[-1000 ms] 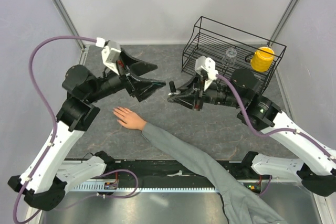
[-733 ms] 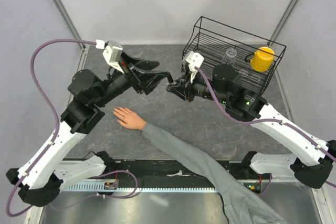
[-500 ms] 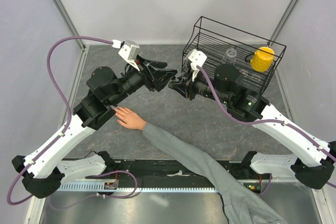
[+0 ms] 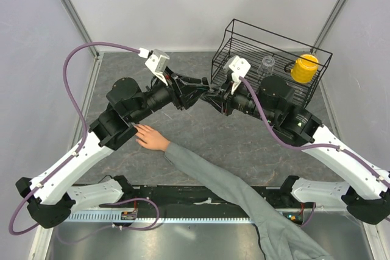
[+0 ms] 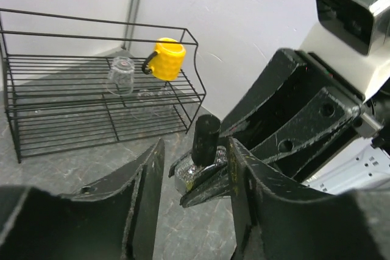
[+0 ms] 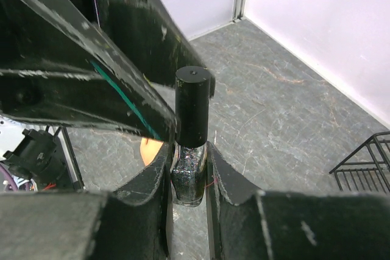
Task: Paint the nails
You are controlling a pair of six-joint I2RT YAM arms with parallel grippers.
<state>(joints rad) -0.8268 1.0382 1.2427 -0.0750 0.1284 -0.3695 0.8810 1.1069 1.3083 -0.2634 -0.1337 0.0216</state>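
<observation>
A bare hand (image 4: pixel 148 136) with a long grey sleeve lies flat on the table; its nails are too small to make out. My right gripper (image 4: pixel 207 93) (image 6: pixel 190 175) is shut on a small dark glittery polish bottle (image 6: pixel 189 172) with a tall black cap (image 6: pixel 193 106), held above the table. The bottle also shows in the left wrist view (image 5: pixel 196 165). My left gripper (image 4: pixel 198 86) (image 5: pixel 194 150) is open, its jaws standing either side of the black cap (image 5: pixel 206 138), the right jaw close to it. A bit of the hand's skin (image 6: pixel 150 149) shows under the bottle.
A black wire rack (image 4: pixel 268 59) stands at the back right with a yellow cup (image 4: pixel 304 68) and a clear glass (image 4: pixel 266 65) in it. The grey-sleeved arm (image 4: pixel 231 190) crosses the near table to the front edge.
My left arm has swung right and forward until its open jaws bracket the bottle's cap. My right gripper carried the bottle toward the back and is still moving.
</observation>
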